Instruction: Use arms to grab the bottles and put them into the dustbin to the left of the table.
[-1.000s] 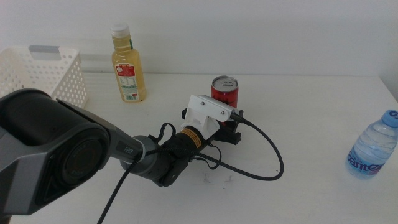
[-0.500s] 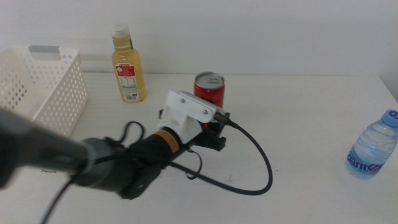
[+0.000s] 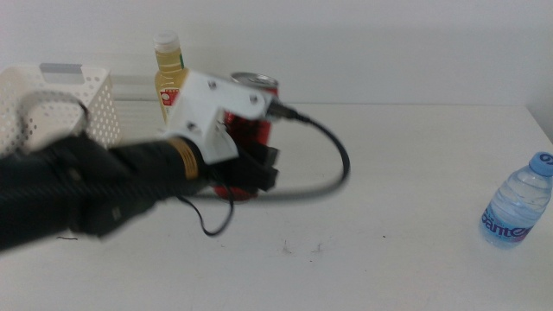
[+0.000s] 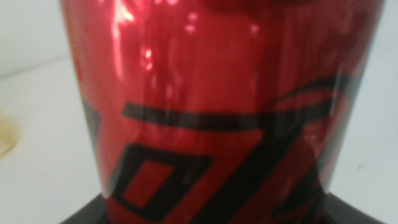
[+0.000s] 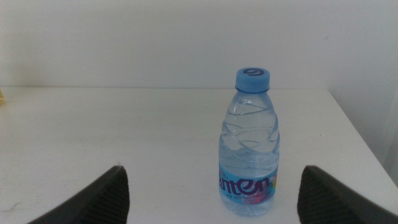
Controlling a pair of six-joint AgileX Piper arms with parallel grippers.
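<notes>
In the middle view the left claw (image 3: 252,168) grips the red cola can (image 3: 252,130) above the table (image 3: 415,164), right of the dustbin (image 3: 60,108) and beside the yellow-liquid bottle (image 3: 170,73). The left wrist view shows only red metal with black lettering, unreadable. The right wrist view shows the right claw (image 5: 211,193) spread wide toward the water bottle (image 5: 250,146), labelled "anten".

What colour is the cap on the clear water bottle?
Blue, on the clear plastic water bottle; the right wrist view shows it best.

Robot lab: bare white table (image 3: 415,173), blank wall (image 3: 363,43).
</notes>
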